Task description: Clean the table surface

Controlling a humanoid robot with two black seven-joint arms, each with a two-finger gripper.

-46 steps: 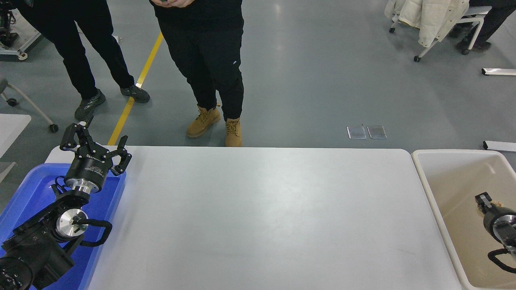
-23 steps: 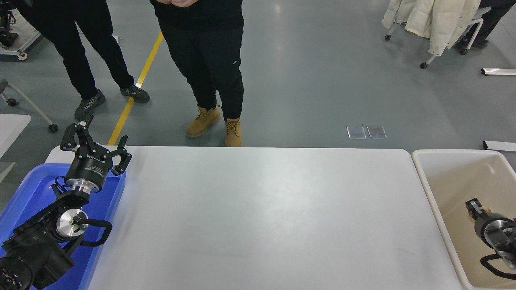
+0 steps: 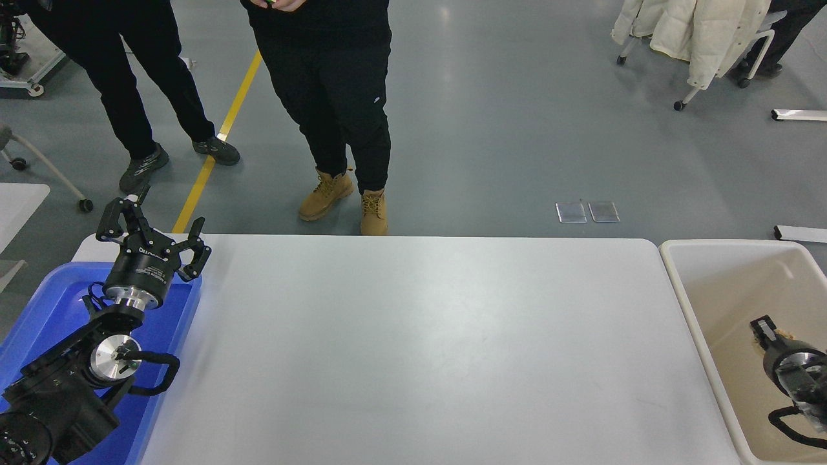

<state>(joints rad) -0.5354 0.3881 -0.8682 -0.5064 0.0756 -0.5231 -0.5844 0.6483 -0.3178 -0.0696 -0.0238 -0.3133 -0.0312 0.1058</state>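
The white table surface (image 3: pixel 413 349) fills the middle of the view and nothing lies on it. My left gripper (image 3: pixel 155 226) is parked at the table's far left corner, above the blue tray (image 3: pixel 45 303), open and empty. My right gripper (image 3: pixel 764 328) is low inside the beige-white bin (image 3: pixel 685 303) at the right, pointing away from the camera. A small tan thing (image 3: pixel 785 334) shows just beside its tip. From behind I cannot see how the gripper is set.
Two people stand at the table's far side, one in tan boots (image 3: pixel 342 197) close to the far edge. A chair with a pale coat (image 3: pixel 691 32) is at the top right. Another white table's corner (image 3: pixel 19 200) is at the left.
My right gripper has moved a little left and down inside the bin, then held nearly still. The chair with the coat shifted slightly. The left arm has not moved.
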